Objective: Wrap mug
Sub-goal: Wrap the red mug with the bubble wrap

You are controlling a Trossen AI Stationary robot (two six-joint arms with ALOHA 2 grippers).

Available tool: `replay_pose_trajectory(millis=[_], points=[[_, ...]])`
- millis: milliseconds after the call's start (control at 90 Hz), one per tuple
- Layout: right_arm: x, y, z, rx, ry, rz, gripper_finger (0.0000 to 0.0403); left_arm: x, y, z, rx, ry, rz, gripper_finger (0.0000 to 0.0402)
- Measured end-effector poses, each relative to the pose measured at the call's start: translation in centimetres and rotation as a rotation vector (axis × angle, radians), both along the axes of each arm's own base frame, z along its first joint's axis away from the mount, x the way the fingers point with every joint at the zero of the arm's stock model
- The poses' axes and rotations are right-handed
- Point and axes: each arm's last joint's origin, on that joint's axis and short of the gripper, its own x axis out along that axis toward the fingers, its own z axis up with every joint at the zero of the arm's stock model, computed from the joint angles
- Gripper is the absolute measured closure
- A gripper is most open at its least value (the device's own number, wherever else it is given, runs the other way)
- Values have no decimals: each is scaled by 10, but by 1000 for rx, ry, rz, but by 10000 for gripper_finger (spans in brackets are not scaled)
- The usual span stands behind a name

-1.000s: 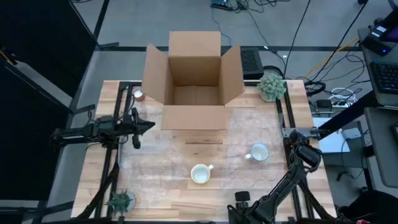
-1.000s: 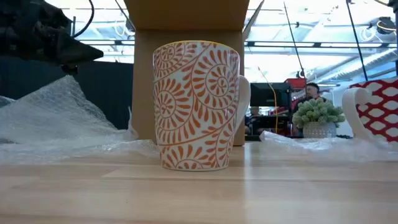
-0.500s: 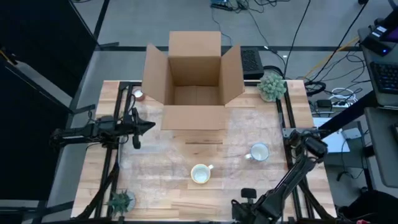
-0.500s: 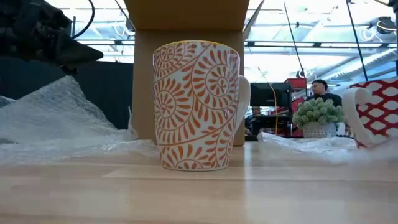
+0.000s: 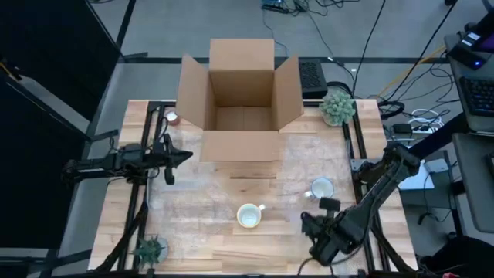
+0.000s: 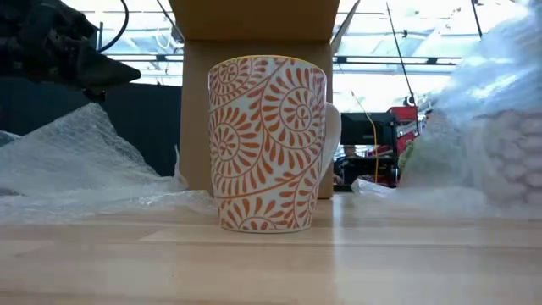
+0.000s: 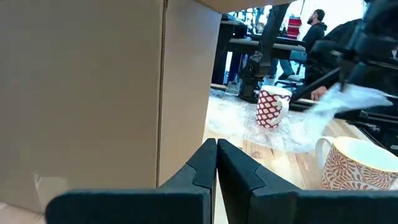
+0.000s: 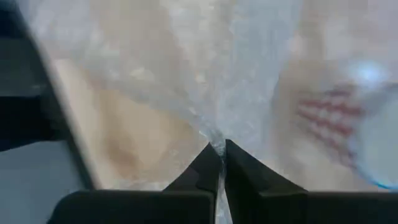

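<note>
High view: an open brown cardboard box (image 5: 241, 96) stands at the far middle of the pale wooden table (image 5: 201, 232), flaps spread. A white mug with an orange leaf-scroll pattern (image 5: 248, 216) stands upright near the front centre, its handle toward the right arm's side. A second white mug with a red lattice pattern (image 5: 321, 188) stands upright to its right, well apart from it. The right gripper (image 5: 311, 225) is raised well above the table between the two mugs, just in front of the red-patterned one. The left gripper (image 5: 184, 157) waits at the table's left side, beside the box's front corner. A small green potted plant (image 5: 336, 106) stands at the far right corner, another (image 5: 149, 250) at the near left. Low view: the orange-patterned mug (image 6: 268, 144) stands upright on the wood with the box behind it; clear bubble wrap (image 6: 72, 157) lies crumpled to its left, and a raised fold of it (image 6: 495, 110) veils the red-patterned mug on the right. Left wrist view: the left gripper (image 7: 216, 163) has its fingers pressed together on nothing, next to the box wall (image 7: 93, 93); both mugs show beyond, and a person stands in the room behind. Right wrist view: the right gripper (image 8: 219, 155) is pinched closed on an edge of the bubble wrap (image 8: 205, 68), with the red-patterned mug (image 8: 348, 118) blurred through the film.
</note>
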Motion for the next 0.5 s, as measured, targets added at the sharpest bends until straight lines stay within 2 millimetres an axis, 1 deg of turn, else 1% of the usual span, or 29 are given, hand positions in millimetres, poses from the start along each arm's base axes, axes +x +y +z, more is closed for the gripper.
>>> replay_pose_trajectory(millis=[122, 267, 500], points=[[-2, -19, 7, -68, 47, -36, 403, 0, 0, 0, 0, 0, 0, 402], [3, -34, 9, -112, 80, -59, 403, 0, 0, 0, 0, -2, -5, 402], [19, -57, 10, -220, 31, -45, 403, 0, 0, 0, -25, -7, -14, 402]])
